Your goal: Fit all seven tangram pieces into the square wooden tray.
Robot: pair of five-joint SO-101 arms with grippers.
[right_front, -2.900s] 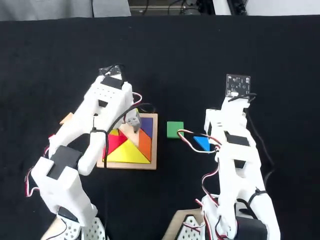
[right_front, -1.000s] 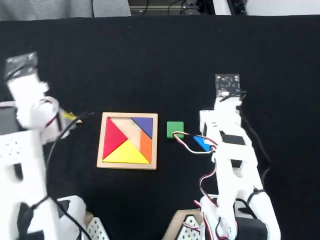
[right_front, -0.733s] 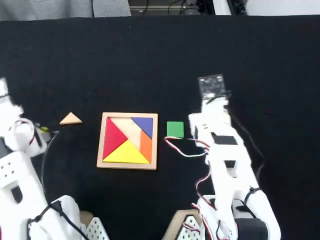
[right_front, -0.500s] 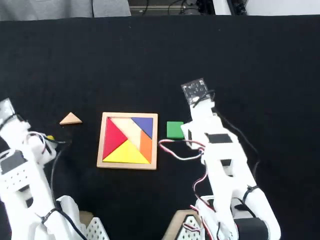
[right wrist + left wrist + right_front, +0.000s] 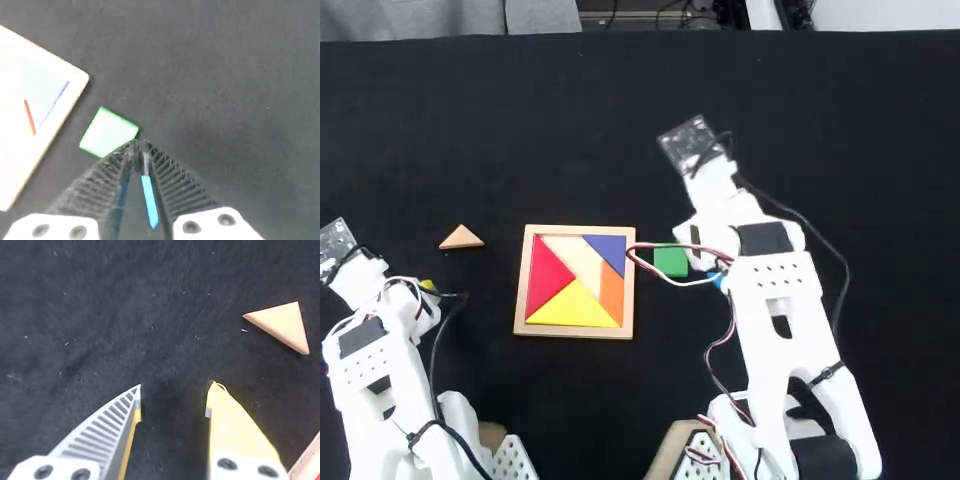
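A: State of the right end effector [image 5: 135,146]?

B: Clamped shut on nothing, a blue piece [image 5: 148,194] on the bench below showing between the dark ribbed fingers [image 5: 172,175]. Hanging over the black bench [image 5: 840,130], tips just beside the green square [image 5: 109,131].

A: And that green square, in the tray?

B: No. Flat on the bench just outside the right side of the square wooden tray [image 5: 575,332], close to the rim but apart from it, and hard against the right arm [image 5: 775,300] in the high view.

A: Inside the tray, then?

B: Red triangle [image 5: 546,277] on the left, yellow triangle [image 5: 574,307] along the near side, orange piece [image 5: 611,285] on the right, purple piece [image 5: 608,247] in the far right corner. Among them a pale wood-coloured patch [image 5: 575,255]; bare floor or another piece, cannot tell.

A: State of the left end effector [image 5: 175,390]?

B: Open, jaws spread well apart, one grey and ribbed, the other yellow. Poised over bare bench, off to the left of the tray.

A: Anything close to it?

B: Tan triangle [image 5: 280,326], flat on the bench, left of the tray and apart from it, also apart from both fingertips. A tray corner just inside the edge of the left wrist view, with a sliver of red beside it.
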